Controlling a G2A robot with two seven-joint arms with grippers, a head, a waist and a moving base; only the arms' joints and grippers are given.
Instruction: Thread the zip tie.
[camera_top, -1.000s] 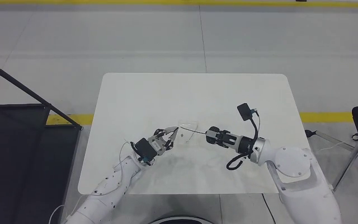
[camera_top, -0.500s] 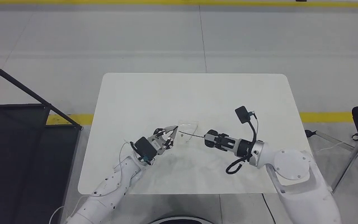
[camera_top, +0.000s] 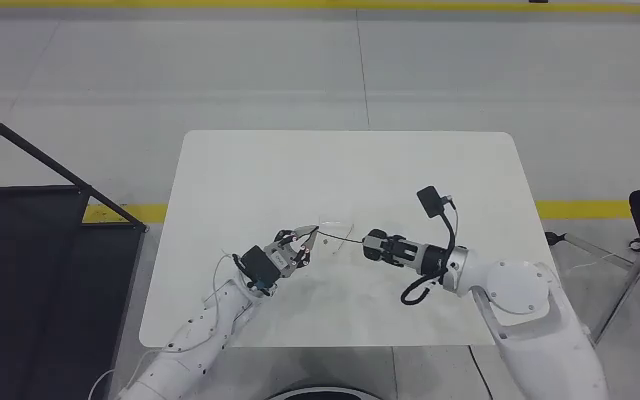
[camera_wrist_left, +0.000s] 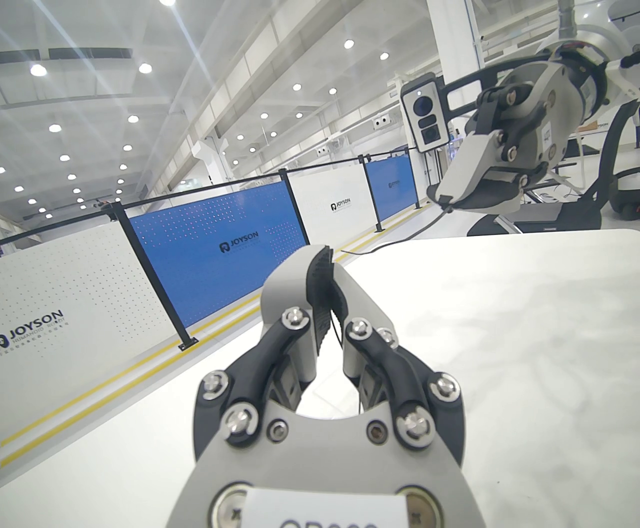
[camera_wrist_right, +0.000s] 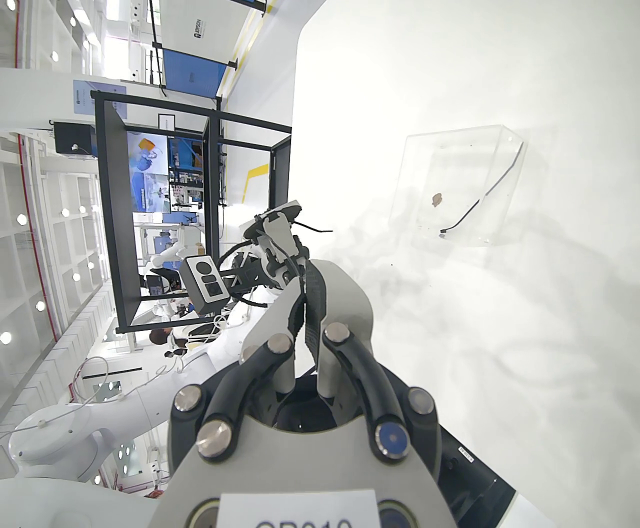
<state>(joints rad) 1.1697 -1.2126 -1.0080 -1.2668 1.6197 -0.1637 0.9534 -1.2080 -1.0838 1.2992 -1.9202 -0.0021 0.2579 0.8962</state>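
Note:
A thin black zip tie (camera_top: 340, 238) spans the short gap between my two grippers over the middle of the white table (camera_top: 400, 170). My left gripper (camera_top: 310, 238) is shut on one end. A short tip of the tie (camera_wrist_right: 320, 230) sticks out of it in the right wrist view. My right gripper (camera_top: 365, 245) is shut on the other end. In the left wrist view the tie (camera_wrist_left: 400, 239) trails from the right gripper (camera_wrist_left: 445, 200) down toward my left gripper (camera_wrist_left: 325, 270). The right gripper (camera_wrist_right: 306, 280) points at the left one.
A small clear plastic box (camera_top: 337, 222) sits on the table below the gap between the grippers. Another black zip tie (camera_wrist_right: 492, 187) lies inside this box (camera_wrist_right: 450, 150). A black screen stands off the table's left side (camera_top: 50, 260).
My right gripper has shifted slightly left toward the left gripper, shortening the gap the tie spans. The left gripper has stayed nearly still.

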